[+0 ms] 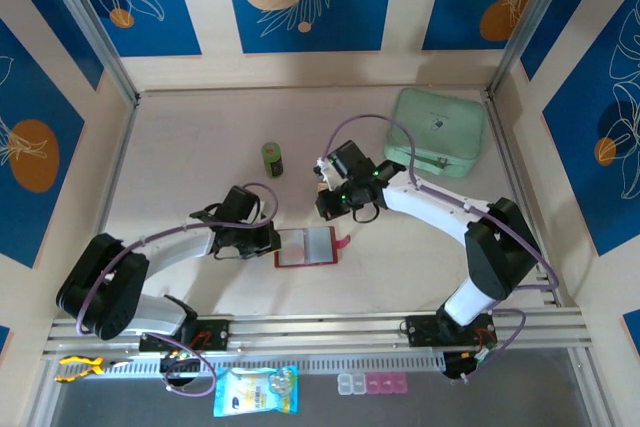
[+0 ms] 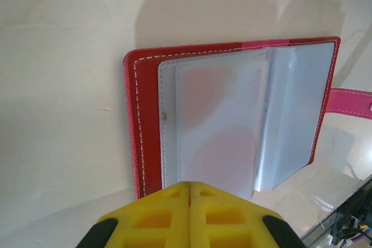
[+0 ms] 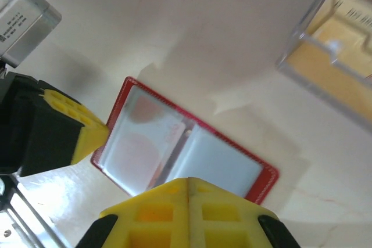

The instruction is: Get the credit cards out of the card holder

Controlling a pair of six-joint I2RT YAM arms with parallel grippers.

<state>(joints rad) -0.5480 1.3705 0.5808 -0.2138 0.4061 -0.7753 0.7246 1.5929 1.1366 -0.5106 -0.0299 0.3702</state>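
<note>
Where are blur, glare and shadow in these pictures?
Left wrist: card holder sharp, the near yellow fingers blurred, a soft shadow on the table beyond it. Right wrist: clear box out of focus, glare on the table at lower left. Top external: even light, sharp.

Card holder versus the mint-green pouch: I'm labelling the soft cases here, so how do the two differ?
Colour: the card holder is red; the mint-green pouch is pale green. Size: the pouch is clearly larger than the holder. State: the holder lies open with its clear sleeves facing up; the pouch looks closed. Place: the holder sits mid-table; the pouch is at the far right corner. Both lie flat on the table.
</note>
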